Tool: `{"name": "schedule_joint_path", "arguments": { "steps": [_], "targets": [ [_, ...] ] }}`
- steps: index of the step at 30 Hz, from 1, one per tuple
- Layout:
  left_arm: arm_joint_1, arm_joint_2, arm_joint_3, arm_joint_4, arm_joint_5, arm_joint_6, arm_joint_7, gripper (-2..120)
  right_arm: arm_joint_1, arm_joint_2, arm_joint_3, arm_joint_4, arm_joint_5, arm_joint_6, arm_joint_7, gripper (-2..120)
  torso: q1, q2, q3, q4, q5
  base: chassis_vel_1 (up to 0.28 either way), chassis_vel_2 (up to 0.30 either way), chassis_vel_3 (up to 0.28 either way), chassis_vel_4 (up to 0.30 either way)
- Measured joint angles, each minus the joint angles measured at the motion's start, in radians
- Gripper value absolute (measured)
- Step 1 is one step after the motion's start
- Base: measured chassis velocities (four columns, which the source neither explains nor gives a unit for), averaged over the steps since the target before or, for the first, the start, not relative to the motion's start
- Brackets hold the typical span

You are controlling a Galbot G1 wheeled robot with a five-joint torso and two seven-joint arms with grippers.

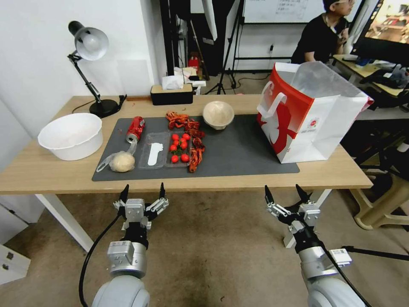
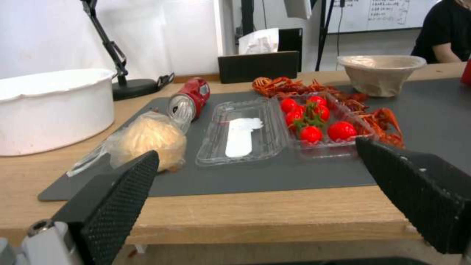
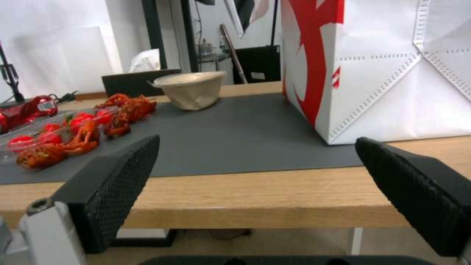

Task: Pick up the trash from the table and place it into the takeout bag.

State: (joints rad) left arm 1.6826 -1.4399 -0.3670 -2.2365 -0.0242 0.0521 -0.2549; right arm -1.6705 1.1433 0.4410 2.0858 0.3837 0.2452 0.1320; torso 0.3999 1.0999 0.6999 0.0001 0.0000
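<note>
While both arms hang in front of the desk's near edge, over bare floor, the left gripper and right gripper each hold their fingers spread wide with nothing between them. On the dark grey mat, the trash lies toward the left: a crushed red can near the mat's left edge, a clear bag with a beige lump just in front of it, an open clear tray holding red tomatoes, red crawfish shells alongside, and a beige bowl at the mat's far edge. The takeout bag stands upright and open at the mat's right end. Bare mat lies between the shells and the bag. A large white bowl sits off the mat at the left.
</note>
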Motion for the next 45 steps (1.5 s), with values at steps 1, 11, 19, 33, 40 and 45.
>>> {"name": "schedule_joint_path", "arguments": {
  "steps": [1,11,19,33,40,45],
  "targets": [
    [0.000,0.000,0.000,-0.001,0.000,0.000,0.000,100,0.000,0.000,-0.001,0.000,-0.001,0.000,0.000,100,0.000,0.000,0.000,0.0000,0.0000,0.000,0.000,0.000,0.000],
    [0.002,-0.001,0.001,-0.003,0.000,0.000,0.000,100,0.006,-0.001,-0.009,-0.001,-0.002,-0.001,0.003,100,0.000,0.000,0.000,0.0000,0.0000,0.000,0.000,0.000,0.000],
    [0.002,-0.003,0.002,-0.008,0.001,0.001,0.000,100,0.011,0.000,-0.014,-0.001,-0.002,-0.003,0.005,100,0.000,0.000,0.000,-0.0001,0.0000,0.000,0.000,0.000,0.000],
    [0.004,-0.006,-0.002,-0.017,0.003,0.002,0.000,100,0.077,0.004,-0.064,0.009,-0.017,-0.036,0.024,100,0.000,0.000,0.000,0.0000,0.0000,0.000,0.000,0.000,0.000],
    [0.004,-0.011,-0.007,-0.027,0.002,0.005,0.000,100,0.212,0.018,-0.136,0.028,0.060,-0.117,0.054,100,0.000,0.000,0.000,0.0000,-0.0001,0.000,0.000,0.000,0.000],
    [0.002,-0.018,-0.005,-0.029,0.005,0.006,0.000,100,0.331,0.013,-0.180,0.038,0.237,-0.210,0.102,100,0.000,0.000,0.000,-0.0001,0.0000,0.000,0.000,0.000,0.000]
  ]
}}
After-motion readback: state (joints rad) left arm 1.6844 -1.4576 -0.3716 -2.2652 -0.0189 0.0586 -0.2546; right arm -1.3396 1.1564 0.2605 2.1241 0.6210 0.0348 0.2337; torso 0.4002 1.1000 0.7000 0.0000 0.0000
